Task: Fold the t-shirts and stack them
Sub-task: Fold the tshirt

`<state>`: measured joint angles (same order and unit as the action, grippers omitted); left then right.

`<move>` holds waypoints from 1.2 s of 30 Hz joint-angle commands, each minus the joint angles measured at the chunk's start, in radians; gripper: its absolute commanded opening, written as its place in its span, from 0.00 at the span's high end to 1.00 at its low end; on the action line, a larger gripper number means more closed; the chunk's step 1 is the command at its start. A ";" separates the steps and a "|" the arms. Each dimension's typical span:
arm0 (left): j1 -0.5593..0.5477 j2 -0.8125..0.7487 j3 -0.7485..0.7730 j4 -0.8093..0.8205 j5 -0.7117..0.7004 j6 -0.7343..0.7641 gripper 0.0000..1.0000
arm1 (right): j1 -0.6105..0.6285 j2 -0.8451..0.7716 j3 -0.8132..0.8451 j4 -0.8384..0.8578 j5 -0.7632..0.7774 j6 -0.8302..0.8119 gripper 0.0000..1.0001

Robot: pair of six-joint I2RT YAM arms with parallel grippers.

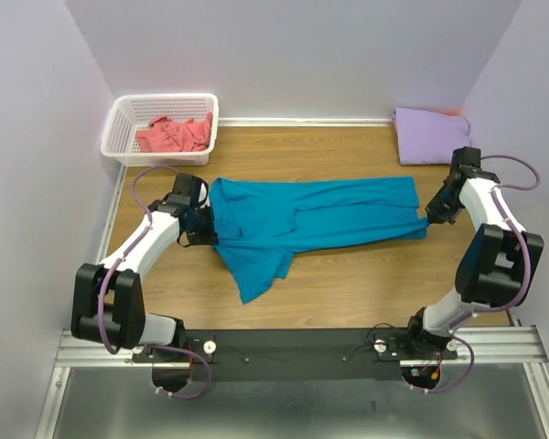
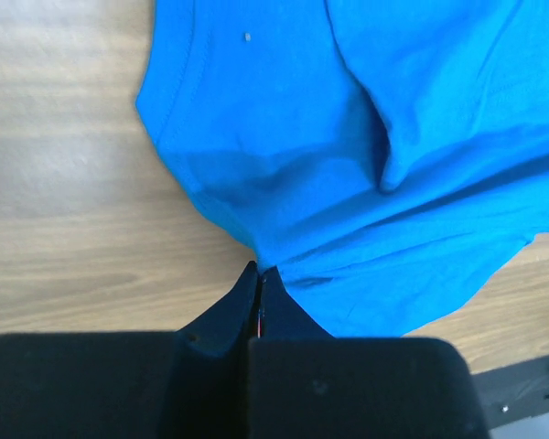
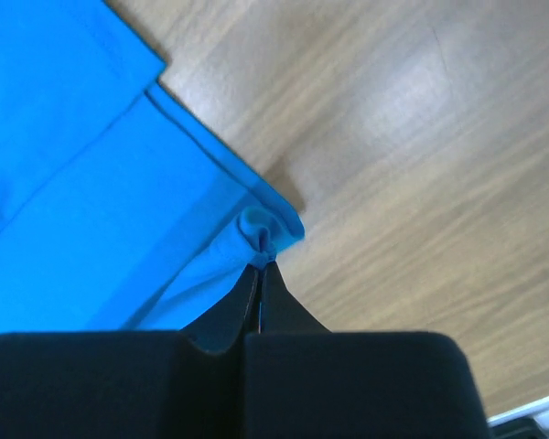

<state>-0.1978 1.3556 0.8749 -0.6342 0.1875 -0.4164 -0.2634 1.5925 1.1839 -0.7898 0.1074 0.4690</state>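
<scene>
Teal-blue t-shirt (image 1: pixel 311 219) lies stretched out across the middle of the wooden table (image 1: pixel 348 283), strung between both arms. At one end the left gripper (image 2: pixel 259 274) is pinched tight on its edge, and at the other the right gripper (image 3: pixel 262 265) clamps a bunched hem corner.

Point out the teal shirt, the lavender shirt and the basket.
teal shirt (image 1: pixel 329 215), top view, middle of its body.
lavender shirt (image 1: pixel 430 135), top view, centre of its top face.
basket (image 1: pixel 118 128), top view, its left wall.
</scene>
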 commanded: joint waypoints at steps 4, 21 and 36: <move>0.058 0.072 0.105 -0.002 0.004 0.077 1.00 | 0.004 0.113 0.092 0.027 0.021 -0.029 0.99; 0.101 0.243 0.168 0.086 0.032 0.074 1.00 | 0.036 0.274 0.164 0.086 0.017 -0.029 0.97; 0.100 0.105 0.184 0.110 -0.103 0.033 0.31 | 0.148 0.098 0.155 0.107 0.000 -0.066 0.36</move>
<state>-0.1040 1.5658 1.0428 -0.5400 0.1566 -0.3714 -0.1646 1.8130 1.3357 -0.7074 0.1005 0.4164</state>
